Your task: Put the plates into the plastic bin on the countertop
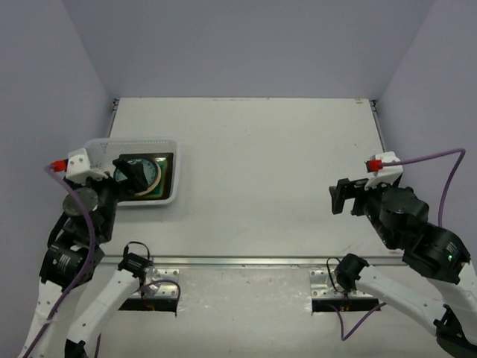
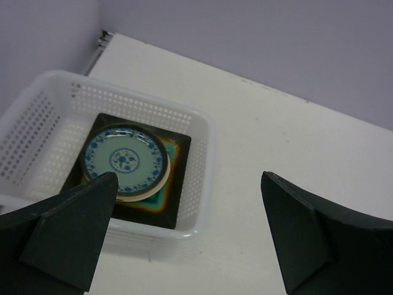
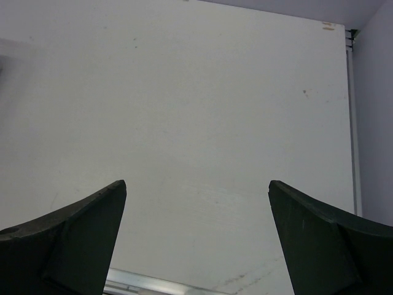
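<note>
Two plates (image 1: 158, 173) at least can be told apart in the plastic bin (image 2: 43, 123); the true count of the stack is not readable

Left wrist view:
- round plate (image 2: 126, 161) on top, pale green face with blue patterned ring and centre
- a cream edge shows along its lower right side; own rim or a second plate beneath, cannot tell
- under it a square plate (image 2: 177, 187), dark rim, teal and amber glaze showing only at the right side and near corner
- near-left part of the bin and of the square plate hidden behind the left finger (image 2: 61, 233)

Top view: a gripper finger covers the middle of the round plate; its face on both sides, a pale arc and the dark square border show around it

Bin sits on the countertop (image 2: 295, 141), left side, well apart from the right arm

Left arm: elbow folded close to its base, wrist reaching forward. Left gripper (image 2: 188, 184) hovers above the bin, pointing nearly level, only slightly downward. Fingers spread wide, nothing between them, no contact with plate or bin seen

Right arm: folded at the right side, lower links cut off by the frame edge. Right gripper (image 3: 196, 190) held above bare countertop. Fingers parted wide, nothing gripped. Metal rail (image 3: 141, 284) shows at the bottom edge of the right wrist view, partly hidden by a finger
</note>
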### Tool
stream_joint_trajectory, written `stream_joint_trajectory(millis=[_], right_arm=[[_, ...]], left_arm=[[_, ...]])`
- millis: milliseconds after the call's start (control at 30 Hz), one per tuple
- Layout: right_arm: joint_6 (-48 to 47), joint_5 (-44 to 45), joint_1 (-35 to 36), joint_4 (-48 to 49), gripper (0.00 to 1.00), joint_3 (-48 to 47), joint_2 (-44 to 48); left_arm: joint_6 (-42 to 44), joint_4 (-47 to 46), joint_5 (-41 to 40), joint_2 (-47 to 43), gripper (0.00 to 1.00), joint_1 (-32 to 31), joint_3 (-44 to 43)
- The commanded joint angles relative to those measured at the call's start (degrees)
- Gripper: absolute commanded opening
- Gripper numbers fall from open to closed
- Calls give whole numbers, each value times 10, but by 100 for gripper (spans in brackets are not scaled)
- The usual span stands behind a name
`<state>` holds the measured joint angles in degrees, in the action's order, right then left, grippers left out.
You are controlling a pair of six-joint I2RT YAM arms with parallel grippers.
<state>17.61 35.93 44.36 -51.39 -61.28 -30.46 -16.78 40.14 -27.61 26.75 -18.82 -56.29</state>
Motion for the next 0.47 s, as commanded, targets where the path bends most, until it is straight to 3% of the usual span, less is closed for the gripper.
stream_joint_trajectory(millis=[0, 167, 433], right_arm=[[-8, 40, -2, -40, 99, 27, 37], [-15, 51, -2, -27, 99, 58, 56], [-9, 65, -2, 0, 99, 81, 54]], left_arm=[[26, -6, -97, -40, 100, -4, 43], [28, -45, -105, -78, 100, -4, 74], [7, -56, -109, -67, 100, -4, 89]])
